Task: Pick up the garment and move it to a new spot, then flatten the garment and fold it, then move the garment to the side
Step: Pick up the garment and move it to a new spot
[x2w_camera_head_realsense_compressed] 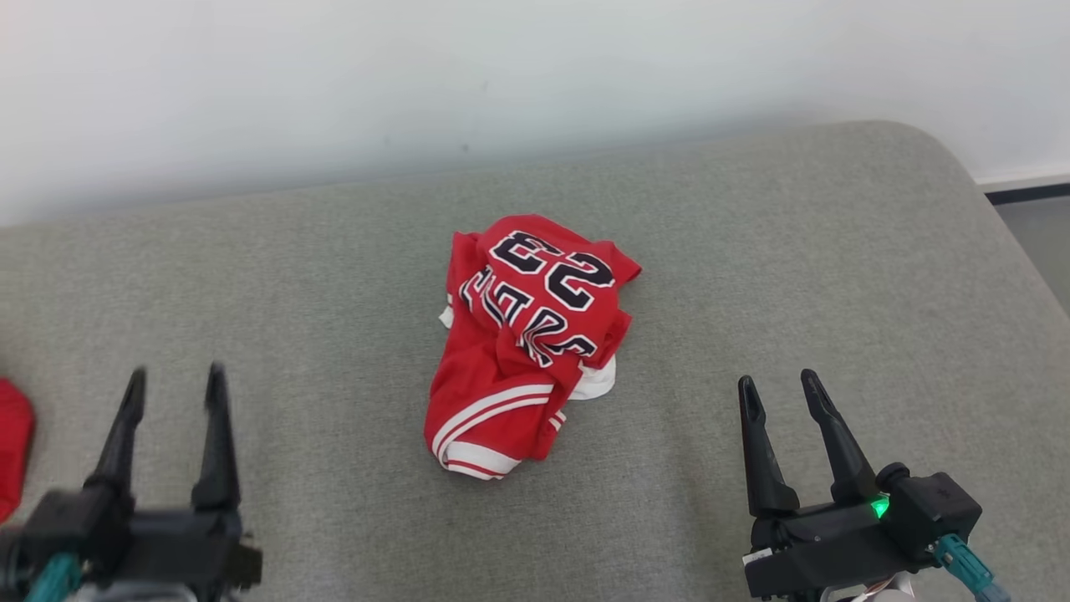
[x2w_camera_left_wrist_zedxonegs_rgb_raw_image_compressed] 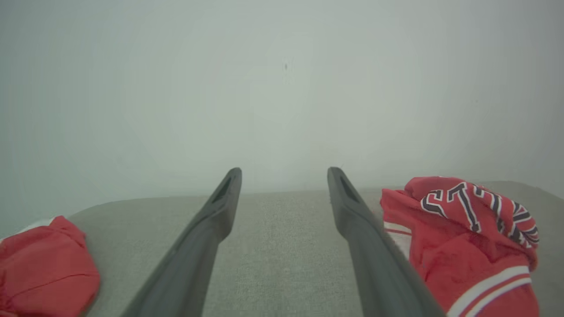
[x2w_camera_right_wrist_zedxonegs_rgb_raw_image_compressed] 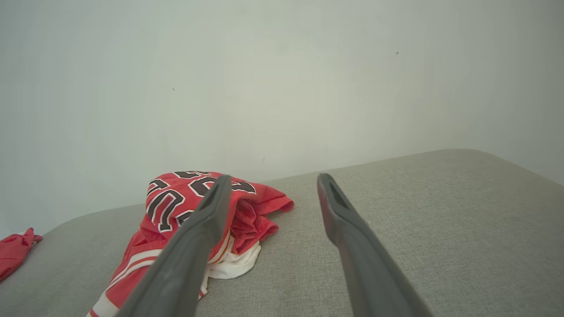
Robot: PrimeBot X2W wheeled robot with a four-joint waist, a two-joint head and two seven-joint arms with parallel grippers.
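Garment (x2w_camera_head_realsense_compressed: pixel 527 343): red, with white stripes and dark numerals, it lies crumpled in a heap at the middle of the grey cushion (x2w_camera_head_realsense_compressed: pixel 752 276), and neither pincer touches it. At the far left edge of the head view a second red cloth (x2w_camera_head_realsense_compressed: pixel 12 447) lies on the cushion, just left of the left pincer (x2w_camera_head_realsense_compressed: pixel 176 372), whose fingers stand spread with nothing between them. That arm's wrist view adds a low side look at the garment, striped hem at the bottom and lettering on top, right of its right-hand finger, with the pale wall (x2w_camera_left_wrist_zedxonegs_rgb_raw_image_compressed: pixel 282 88) behind. Further right, the right pincer (x2w_camera_head_realsense_compressed: pixel 778 378) also stands agape and empty, apart from the heap. Its wrist view shows a white patch of the garment poking out under the red folds, beside its left-hand finger.
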